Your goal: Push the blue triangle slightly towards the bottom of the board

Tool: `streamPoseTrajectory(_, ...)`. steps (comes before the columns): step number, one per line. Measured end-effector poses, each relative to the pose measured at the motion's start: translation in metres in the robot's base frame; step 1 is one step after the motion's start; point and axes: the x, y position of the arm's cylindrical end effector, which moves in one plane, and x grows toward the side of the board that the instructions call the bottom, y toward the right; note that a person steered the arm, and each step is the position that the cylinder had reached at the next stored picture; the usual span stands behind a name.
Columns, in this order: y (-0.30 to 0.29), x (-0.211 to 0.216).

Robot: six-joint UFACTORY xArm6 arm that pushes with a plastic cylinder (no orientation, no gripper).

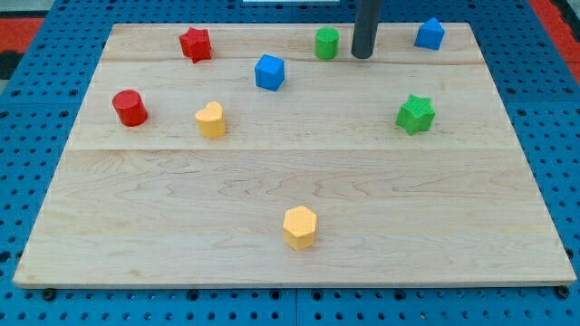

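My tip [362, 56] rests on the board in the frame's upper middle; it is a bare rod with nothing to open or close. The blue triangle [430, 33] lies to its right, slightly higher, near the upper right corner. The green cylinder [326, 43] stands just left of the tip. To drive it downward I judge the tip must first get above it.

My tip [362, 56] near table [272, 190] top edge, between green cylinder [326, 43] and blue triangle [430, 33].
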Motion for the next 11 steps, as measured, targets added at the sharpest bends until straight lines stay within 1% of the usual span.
streamPoseTrajectory(1, -0.003, -0.033)
streamPoseTrajectory(2, 0.003, -0.047)
streamPoseTrajectory(3, 0.024, -0.07)
streamPoseTrajectory(6, 0.097, -0.069)
streamPoseTrajectory(7, 0.143, -0.07)
streamPoseTrajectory(8, 0.146, -0.058)
streamPoseTrajectory(9, 0.125, -0.035)
streamPoseTrajectory(10, 0.069, -0.011)
streamPoseTrajectory(11, 0.033, 0.03)
